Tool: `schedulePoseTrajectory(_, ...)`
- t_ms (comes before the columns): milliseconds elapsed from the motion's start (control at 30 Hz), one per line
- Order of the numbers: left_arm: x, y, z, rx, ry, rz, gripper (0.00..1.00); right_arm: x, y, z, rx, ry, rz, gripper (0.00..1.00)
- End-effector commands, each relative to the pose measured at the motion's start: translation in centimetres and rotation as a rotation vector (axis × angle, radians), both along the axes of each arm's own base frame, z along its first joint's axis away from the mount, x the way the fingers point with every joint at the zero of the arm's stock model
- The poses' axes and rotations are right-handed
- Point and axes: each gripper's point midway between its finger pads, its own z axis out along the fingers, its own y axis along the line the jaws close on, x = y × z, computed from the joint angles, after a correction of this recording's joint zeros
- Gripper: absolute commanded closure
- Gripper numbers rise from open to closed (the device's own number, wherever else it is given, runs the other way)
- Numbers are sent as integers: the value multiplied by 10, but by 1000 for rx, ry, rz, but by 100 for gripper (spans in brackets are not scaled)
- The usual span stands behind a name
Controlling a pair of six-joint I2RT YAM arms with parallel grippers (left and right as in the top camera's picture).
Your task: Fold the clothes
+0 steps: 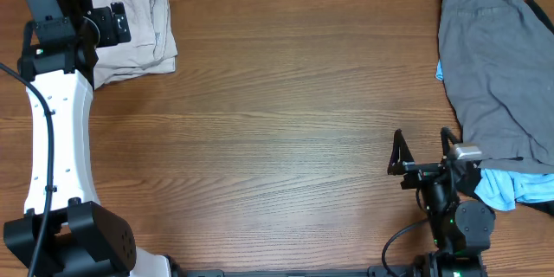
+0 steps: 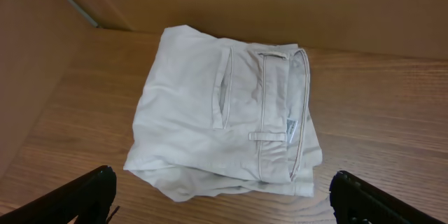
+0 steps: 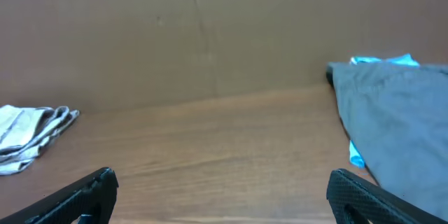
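Note:
Folded beige trousers lie at the table's far left corner; in the left wrist view they fill the middle, waistband to the right. My left gripper is open and empty, high above the trousers. A pile of unfolded clothes, a grey garment over light blue ones, lies at the right edge; it shows in the right wrist view. My right gripper is open and empty at the front right, beside the pile's near end, its fingers wide apart in the right wrist view.
The wooden table stretches between the folded trousers and the pile. A brown wall stands behind the table's far edge. The left arm's white body reaches along the left edge.

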Motion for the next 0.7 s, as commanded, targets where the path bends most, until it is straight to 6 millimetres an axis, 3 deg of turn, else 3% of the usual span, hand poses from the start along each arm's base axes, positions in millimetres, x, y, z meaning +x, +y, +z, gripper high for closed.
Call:
schedulePoseTrajectory(0,1,0,0,-12,-6,9,0,-4,-1,-11,14,-15,-4,0)
schedulePoseTrajectory(233,1,0,0,-12,-6,9,0,-9,-1,-32,14,36,-2,0)
schedulePoseTrajectory(667,1,0,0,-12,-6,9,0,-12,-1,-19,14,-17,-5,0)
